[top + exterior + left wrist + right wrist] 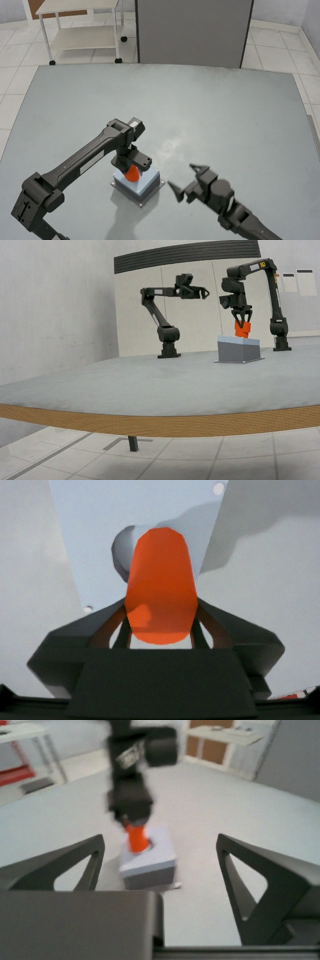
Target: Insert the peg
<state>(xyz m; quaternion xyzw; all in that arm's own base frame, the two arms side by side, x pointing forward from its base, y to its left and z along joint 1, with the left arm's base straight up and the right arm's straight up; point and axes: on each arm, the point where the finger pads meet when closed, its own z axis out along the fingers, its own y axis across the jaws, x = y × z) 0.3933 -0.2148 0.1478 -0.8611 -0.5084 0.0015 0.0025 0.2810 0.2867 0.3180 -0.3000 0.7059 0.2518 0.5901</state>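
Observation:
An orange peg [132,175] [242,329] [161,580] [137,840] is held by my left gripper [161,599] and leans slightly in the exterior view. Its lower end is at or just above the light blue plate [147,182] [224,339] [87,510] on top of a grey block; whether they touch cannot be told. In the left wrist view the hole [120,554] shows as a dark-edged crescent left of the peg, which hides the rest. The peg is off to one side of it. My right gripper [179,173] [160,840] is open and empty, to the right of the block in the top view.
The grey block [231,352] stands on a flanged base [140,204] with pale screw heads. My right arm [242,217] reaches in from the lower right in the top view, its fingertips near the block's right corner. A trolley [82,38] and a grey panel [193,33] stand beyond the table.

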